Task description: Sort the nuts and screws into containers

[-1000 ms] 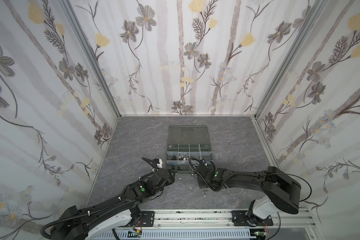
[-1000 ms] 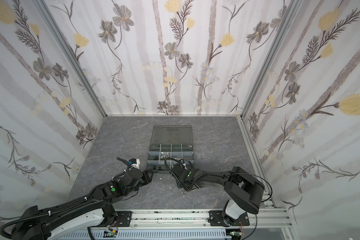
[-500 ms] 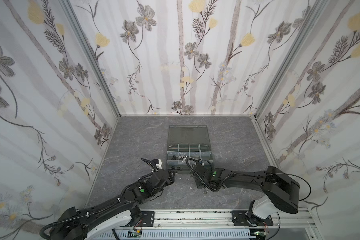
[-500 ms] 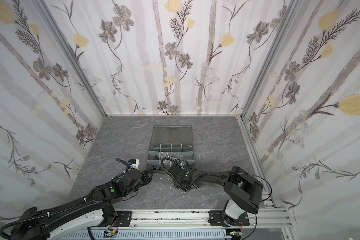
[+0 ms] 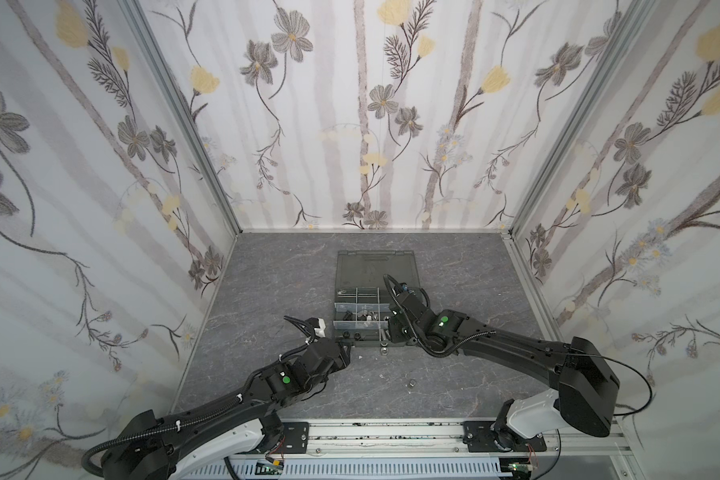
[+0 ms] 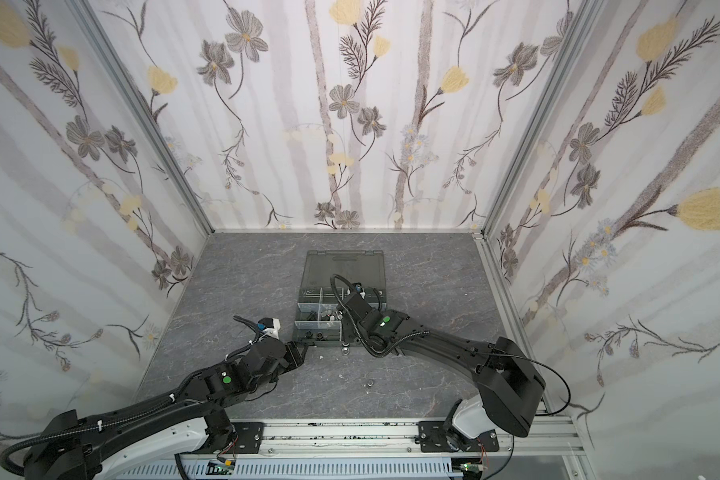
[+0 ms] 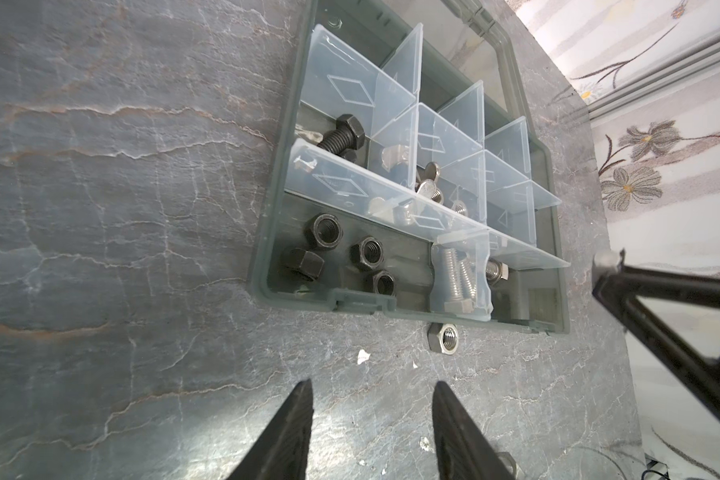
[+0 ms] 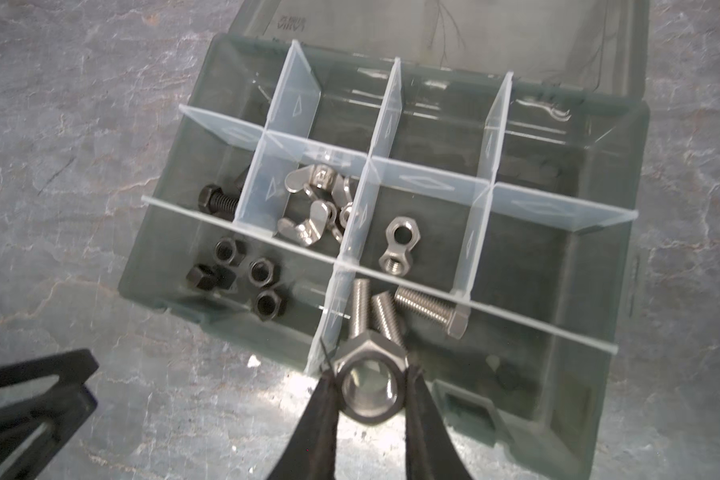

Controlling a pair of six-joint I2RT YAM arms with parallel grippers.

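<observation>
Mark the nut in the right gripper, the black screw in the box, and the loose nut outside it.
held nut (image 8: 366, 353), right wrist view, upper rim.
black screw (image 8: 208, 198), right wrist view, hex head.
loose nut (image 7: 435, 334), left wrist view, side flat.

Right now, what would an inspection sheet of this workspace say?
Surface: grey marbled table.
Job's things: organizer box, lid open; black nuts, silver screws, wing nuts and a black screw in separate compartments; loose nut on the table by the box's front.
Clutter: white flecks on the table.
Grippers: left jaws open, empty; right jaws shut on a silver hex nut.
Cables: black cable loops above the right wrist.
Surroundings: floral walls; front rail.
</observation>
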